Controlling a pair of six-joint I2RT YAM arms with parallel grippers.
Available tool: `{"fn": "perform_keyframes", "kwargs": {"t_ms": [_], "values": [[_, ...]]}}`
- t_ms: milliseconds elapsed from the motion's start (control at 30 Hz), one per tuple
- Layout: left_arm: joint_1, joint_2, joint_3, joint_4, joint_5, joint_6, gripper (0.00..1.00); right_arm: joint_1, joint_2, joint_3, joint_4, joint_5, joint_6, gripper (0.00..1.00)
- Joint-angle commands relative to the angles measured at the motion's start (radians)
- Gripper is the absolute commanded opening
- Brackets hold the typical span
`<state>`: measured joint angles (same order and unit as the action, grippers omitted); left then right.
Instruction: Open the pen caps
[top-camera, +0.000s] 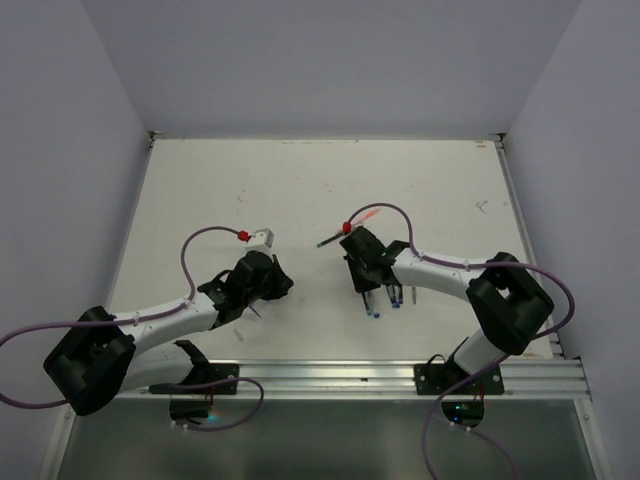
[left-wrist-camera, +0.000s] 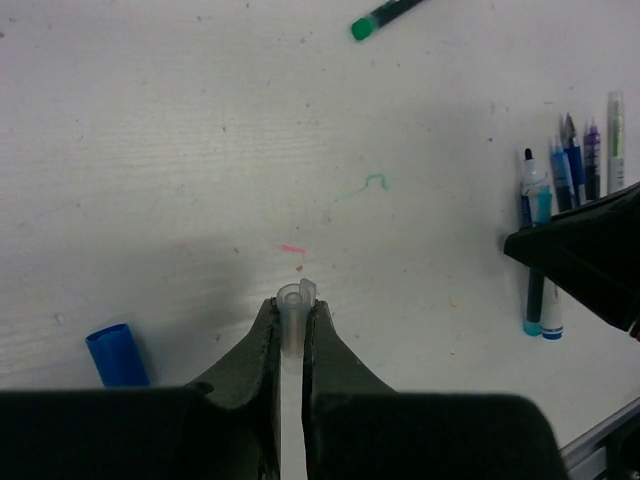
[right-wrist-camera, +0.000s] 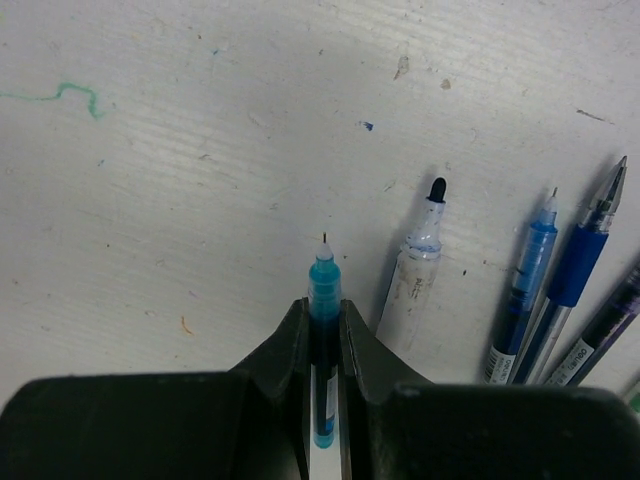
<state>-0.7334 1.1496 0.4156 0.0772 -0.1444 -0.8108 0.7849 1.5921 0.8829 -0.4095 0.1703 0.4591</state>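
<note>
My left gripper (left-wrist-camera: 291, 312) is shut on a small translucent pen cap (left-wrist-camera: 292, 298), held upright just above the table; from above the gripper (top-camera: 262, 285) sits left of centre. A loose blue pen cap (left-wrist-camera: 117, 354) lies to its left. My right gripper (right-wrist-camera: 323, 318) is shut on a teal pen (right-wrist-camera: 324, 285) whose bare fine tip points away, with no cap on it. In the top view the right gripper (top-camera: 370, 275) hovers over a row of pens (top-camera: 386, 300).
Beside the teal pen lie a worn white marker (right-wrist-camera: 415, 270) and uncapped blue pens (right-wrist-camera: 530, 280). A dark pen with a green end (left-wrist-camera: 385, 17) lies farther out. An orange-red item (top-camera: 372, 213) lies behind the right wrist. The metal rail (top-camera: 400, 375) runs along the near edge.
</note>
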Motion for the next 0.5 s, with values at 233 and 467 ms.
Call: {"fn": "perform_keyframes", "kwargs": {"t_ms": [233, 467], "values": [[0.002, 0.035, -0.035, -0.116, -0.101, -0.044, 0.0, -0.009, 0.011, 0.021, -0.015, 0.051, -0.005, 0.22], [0.002, 0.007, -0.051, -0.172, -0.15, -0.068, 0.01, -0.007, -0.015, 0.011, -0.005, 0.038, -0.011, 0.41]]}}
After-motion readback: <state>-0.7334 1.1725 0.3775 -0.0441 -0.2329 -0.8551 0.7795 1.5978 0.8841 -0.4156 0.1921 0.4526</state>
